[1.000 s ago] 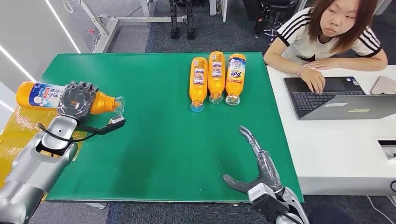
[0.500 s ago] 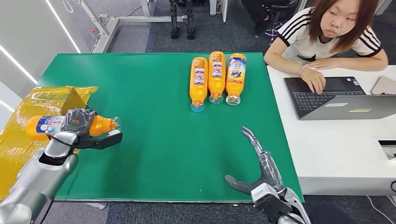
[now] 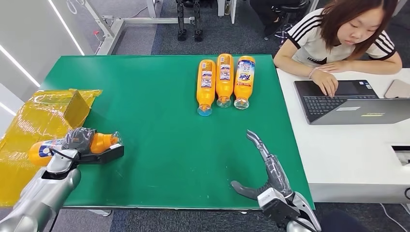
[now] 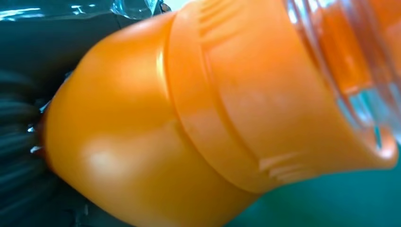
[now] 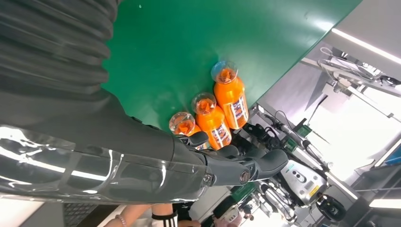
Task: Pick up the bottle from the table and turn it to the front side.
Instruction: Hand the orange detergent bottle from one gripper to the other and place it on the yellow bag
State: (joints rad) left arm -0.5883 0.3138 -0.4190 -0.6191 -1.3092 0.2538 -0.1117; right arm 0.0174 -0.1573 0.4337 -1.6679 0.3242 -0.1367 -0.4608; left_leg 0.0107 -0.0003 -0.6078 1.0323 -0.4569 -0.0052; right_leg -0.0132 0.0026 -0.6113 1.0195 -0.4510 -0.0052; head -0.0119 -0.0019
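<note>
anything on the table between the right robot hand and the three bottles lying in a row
No, just bare green table between the right robot hand and the three bottles, as the head view shows.

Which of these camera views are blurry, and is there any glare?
Left wrist view: the held orange bottle sits so close that it is soft and out of focus. Right wrist view: bright window light washes out one corner. Head view: sharp, with glare on the yellow plastic sheet.
</note>
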